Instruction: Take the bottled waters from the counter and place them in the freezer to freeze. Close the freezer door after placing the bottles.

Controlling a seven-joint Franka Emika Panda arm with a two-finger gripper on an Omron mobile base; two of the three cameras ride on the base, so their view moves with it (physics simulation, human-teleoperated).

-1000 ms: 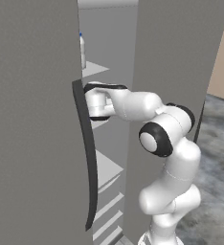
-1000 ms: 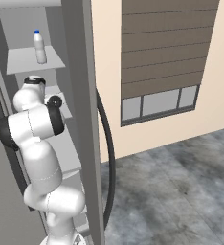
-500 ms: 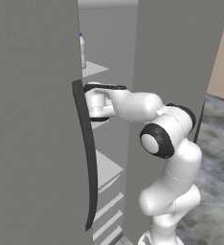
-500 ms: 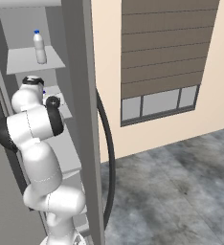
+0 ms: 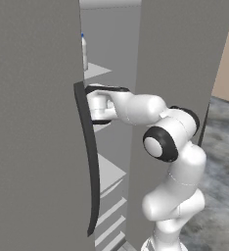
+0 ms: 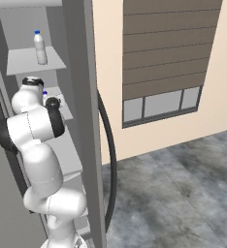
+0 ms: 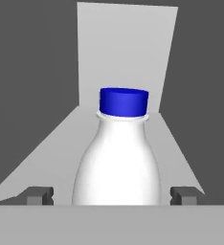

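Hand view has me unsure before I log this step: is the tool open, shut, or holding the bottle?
Tool: open, fingertips standing clear on either side of the bottle, which stands upright on the freezer shelf.

Concealed and cropped items inside the freezer (image 6: 33, 60)

Lower bottle (image 7: 117, 162): base cut off in the hand view; in the right base view only its cap shows behind the arm. Upper bottle (image 5: 84, 53): half-covered by the freezer door (image 5: 33, 122). Gripper (image 7: 113, 195): fingertips barely visible.
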